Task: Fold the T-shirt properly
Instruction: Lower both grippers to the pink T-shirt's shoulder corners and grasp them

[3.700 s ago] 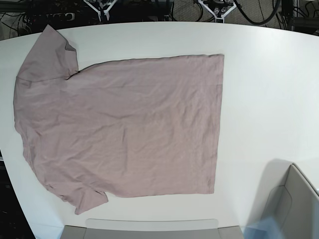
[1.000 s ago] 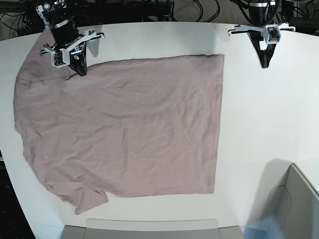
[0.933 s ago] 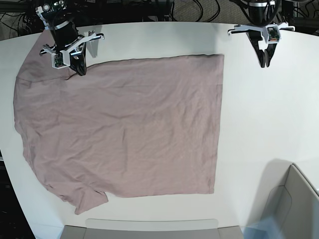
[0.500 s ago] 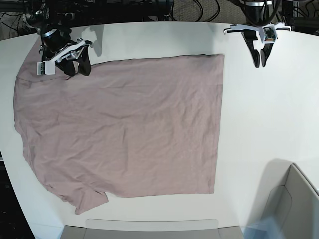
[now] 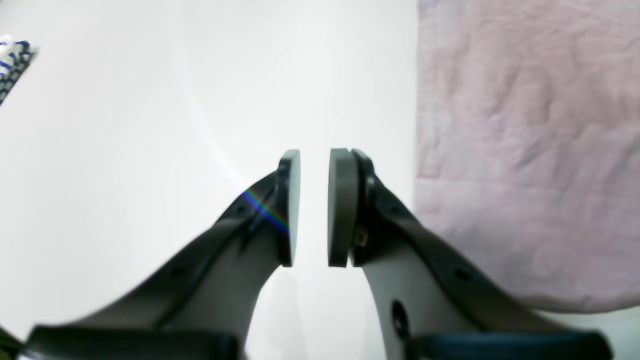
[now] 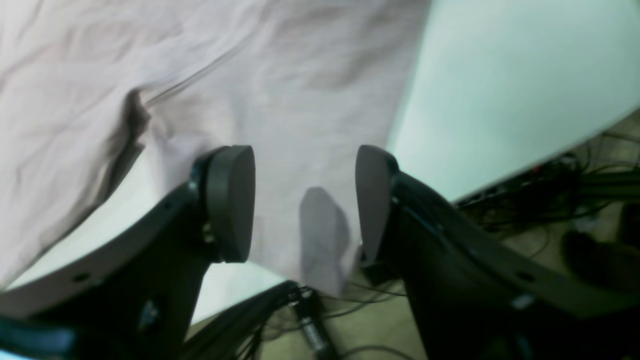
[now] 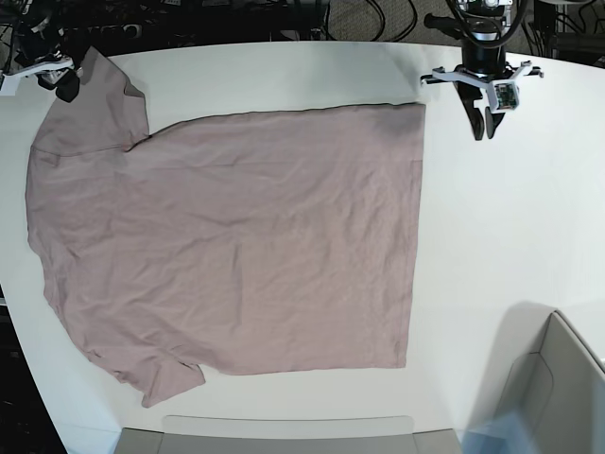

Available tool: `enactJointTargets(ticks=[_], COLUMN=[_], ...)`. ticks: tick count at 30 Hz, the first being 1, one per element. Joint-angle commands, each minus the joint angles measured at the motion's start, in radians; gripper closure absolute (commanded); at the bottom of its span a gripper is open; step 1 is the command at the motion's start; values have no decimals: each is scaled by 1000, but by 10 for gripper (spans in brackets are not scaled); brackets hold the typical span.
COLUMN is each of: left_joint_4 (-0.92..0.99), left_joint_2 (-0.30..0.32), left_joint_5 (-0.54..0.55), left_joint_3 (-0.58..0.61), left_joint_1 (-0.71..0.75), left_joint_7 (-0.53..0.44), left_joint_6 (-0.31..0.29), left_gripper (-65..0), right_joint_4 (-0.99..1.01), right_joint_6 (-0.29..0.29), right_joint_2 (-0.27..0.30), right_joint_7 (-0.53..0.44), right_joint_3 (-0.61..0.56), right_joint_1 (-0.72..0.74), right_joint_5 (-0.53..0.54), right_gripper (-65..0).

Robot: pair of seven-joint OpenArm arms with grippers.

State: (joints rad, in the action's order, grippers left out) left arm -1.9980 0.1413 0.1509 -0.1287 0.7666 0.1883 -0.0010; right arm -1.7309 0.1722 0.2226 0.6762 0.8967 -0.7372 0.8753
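The pink-mauve T-shirt (image 7: pixel 236 246) lies spread flat on the white table (image 7: pixel 510 218), sleeves at the left and hem at the right. Just right of the hem's far corner, my left gripper (image 7: pixel 483 125) hangs above bare table. In the left wrist view the left gripper (image 5: pixel 313 205) is open by a narrow gap with nothing in it, and the T-shirt (image 5: pixel 525 150) edge lies to its right. My right gripper (image 7: pixel 61 85) is at the far left sleeve's tip. In the right wrist view the right gripper (image 6: pixel 305 200) stands wide open over the sleeve (image 6: pixel 280 100) at the table's edge.
A grey bin (image 7: pixel 558 388) stands at the near right corner. A grey tray edge (image 7: pixel 284 430) shows along the bottom. Cables (image 7: pixel 312 14) and stands lie beyond the table's far edge, and cables on the floor (image 6: pixel 550 200) show past the sleeve.
My right gripper has swung left from the armpit to the sleeve's tip and opened wide. The left gripper has drifted left toward the hem corner and parted slightly. The shirt has not moved.
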Motion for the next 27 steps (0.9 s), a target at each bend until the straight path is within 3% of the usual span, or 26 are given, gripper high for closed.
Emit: enactJointTargets(ticks=[1, 4, 9, 13, 18, 23, 27], left_joint_4=[-17, -17, -16, -14, -16, -16, -16], left_joint_2=[21, 68, 134, 133, 131, 129, 94], left_joint_5=[-1, -1, -1, -1, 0, 2, 2], left_joint_3=[1, 34, 77, 77, 76, 76, 68], left_joint_1=[1, -20, -46, -69, -83, -101, -103], left_joint_7=[-17, 1, 10, 23, 81, 84, 86], left_joint_6=[2, 2, 2, 2, 2, 3, 3], left_gripper=[-113, -113, -113, -113, -113, -113, -113], right_joint_4=[24, 93, 133, 188, 283, 349, 362], right_joint_6=[36, 108, 112, 111, 119, 119, 119], right_joint_2=[10, 10, 10, 11, 18, 36, 28], right_joint_7=[17, 63, 66, 69, 67, 67, 80], right_joint_3=[43, 112, 121, 118, 98, 42, -27], right_joint_1=[6, 52, 78, 129, 196, 222, 219], right_joint_5=[20, 25, 25, 6, -101, -63, -48], right_gripper=[-322, -322, -322, -322, -322, -322, -322])
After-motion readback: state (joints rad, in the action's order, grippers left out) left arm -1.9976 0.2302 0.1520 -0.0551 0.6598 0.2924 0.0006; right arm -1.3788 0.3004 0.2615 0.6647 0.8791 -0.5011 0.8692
